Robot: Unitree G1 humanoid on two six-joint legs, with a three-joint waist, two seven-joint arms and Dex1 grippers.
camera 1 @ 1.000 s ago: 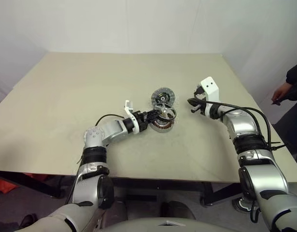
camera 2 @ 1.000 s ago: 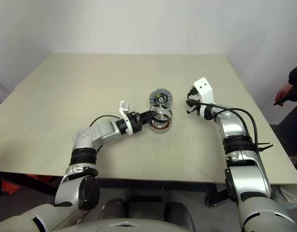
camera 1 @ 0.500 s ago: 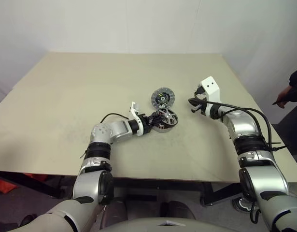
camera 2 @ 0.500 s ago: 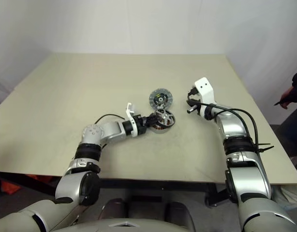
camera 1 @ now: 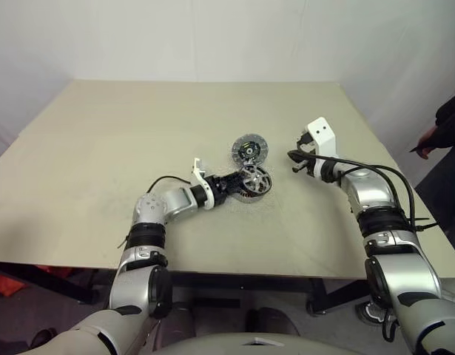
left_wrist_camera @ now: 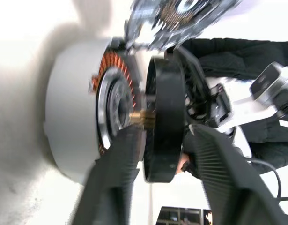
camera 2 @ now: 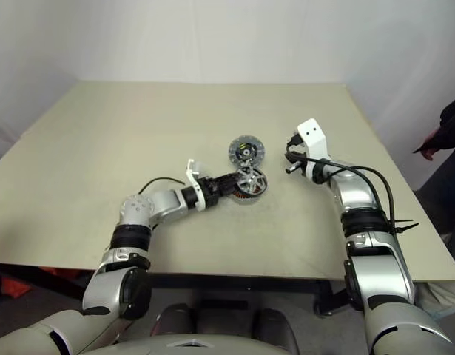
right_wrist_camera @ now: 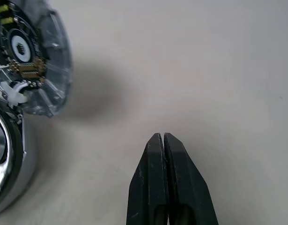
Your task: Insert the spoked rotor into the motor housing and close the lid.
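- The worktop (camera 1: pixel 101 140) is a broad beige slab filling the middle of the head views, with a pale wall behind it.
- A person's dark sleeve and hand (camera 1: pixel 425 137) show at the right edge of the frame, beyond the worktop's corner.
- The motor housing (left_wrist_camera: pixel 73 126) sits near the centre of the frame on the worktop — the left wrist view shows its pale outer wall, copper-brown windings and silver hub.
- The spoked rotor (camera 1: pixel 254 180) stands over the housing at centre frame; in the left wrist view its dark rim is a little apart from the windings, joined by a brass-coloured shaft, so it is not fully seated.
- The lid (camera 1: pixel 248 148) lies just above the housing in the frame, close to it, its face with dark centre and green-yellow bits turned up.
- The left claw (camera 1: pixel 231 182) reaches in from lower left of centre; its fingers (left_wrist_camera: pixel 228 187) stand spread on either side of the rotor's rim, with a gap visible — released, not clamping.
- The right claw (camera 1: pixel 294 163) hovers right of centre, well clear of the parts, clenched on nothing.
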